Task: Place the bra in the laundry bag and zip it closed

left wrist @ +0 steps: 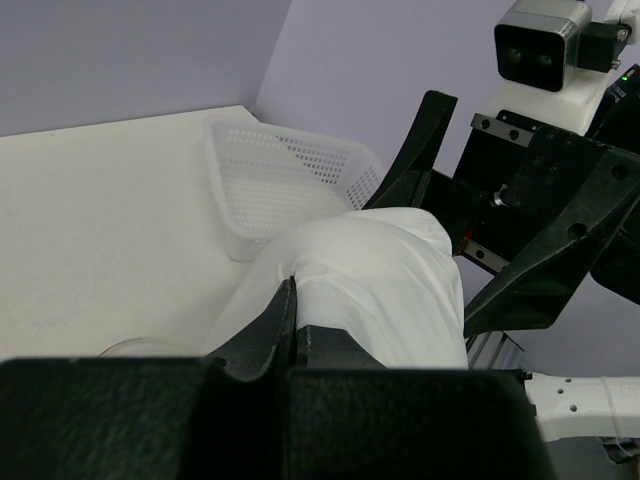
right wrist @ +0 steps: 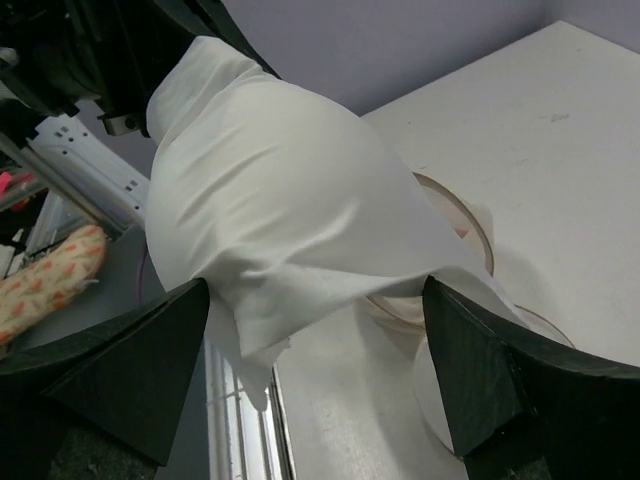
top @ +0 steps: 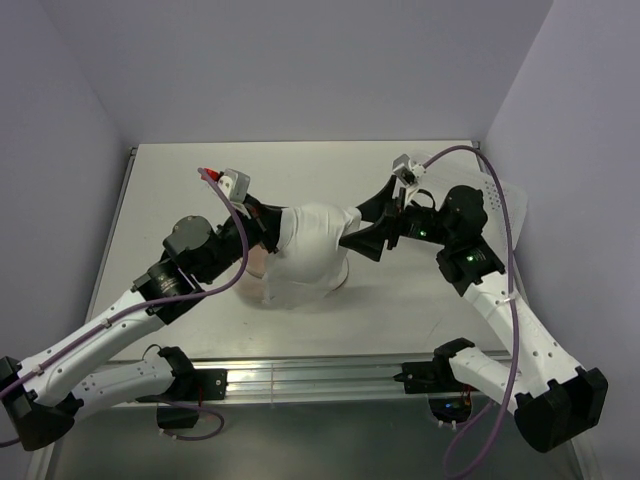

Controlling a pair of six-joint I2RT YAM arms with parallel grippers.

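Observation:
The bra [top: 310, 245] is a bulky piece of white fabric held up over the middle of the table. My left gripper [top: 262, 222] is shut on its left edge; in the left wrist view the jaws [left wrist: 293, 300] pinch a fold of the bra [left wrist: 370, 270]. My right gripper [top: 365, 228] is open at the bra's right side; in the right wrist view [right wrist: 315, 300] the bra [right wrist: 270, 170] hangs between its spread fingers. The laundry bag [right wrist: 455, 235] lies under the bra, showing a round translucent rim with a pinkish tint; it is mostly hidden in the top view [top: 258, 268].
A white perforated plastic bin [left wrist: 290, 170] stands at the back right, behind the right arm in the top view [top: 505, 195]. An orange-patterned cloth [right wrist: 45, 275] lies off the table's near edge beside the metal rail [top: 310, 375].

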